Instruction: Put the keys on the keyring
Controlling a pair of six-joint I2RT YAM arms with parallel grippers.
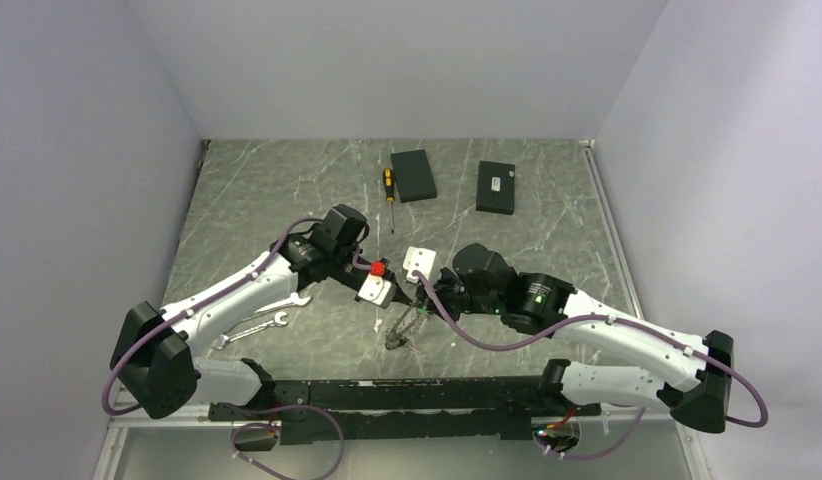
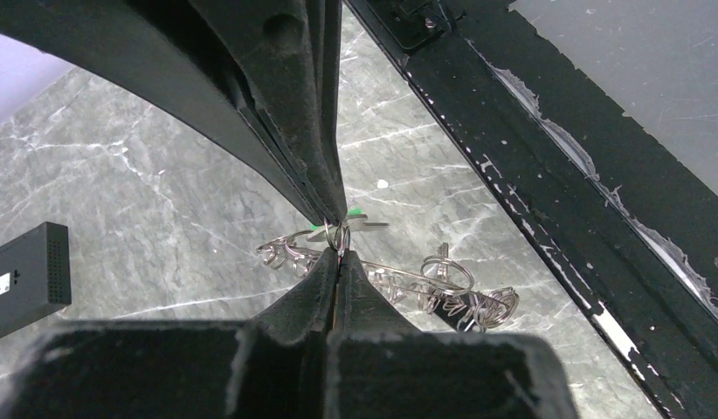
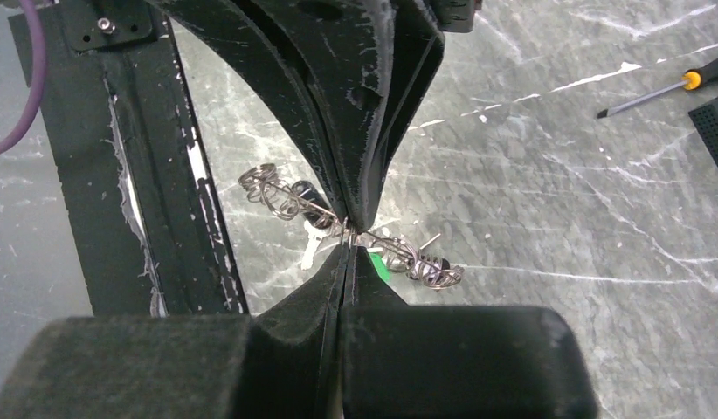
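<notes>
The keyring (image 1: 401, 326) is a thin wire ring strung with many small metal loops and keys. It hangs between the two grippers, well above the marble table. My left gripper (image 1: 395, 291) is shut; in the left wrist view its tips (image 2: 340, 241) pinch a small loop beside a green-tagged key (image 2: 360, 220), and the keyring (image 2: 443, 284) stretches away behind. My right gripper (image 1: 424, 291) is shut; in the right wrist view its tips (image 3: 348, 234) pinch the keyring's wire (image 3: 281, 194). A silver key (image 3: 311, 250) and a green tag (image 3: 378, 264) hang there.
Two flat black boxes (image 1: 413, 175) (image 1: 496, 187) and a black-and-yellow screwdriver (image 1: 389, 192) lie at the back. Two silver spanners (image 1: 259, 320) lie under the left arm. A black rail (image 1: 407, 392) runs along the near edge.
</notes>
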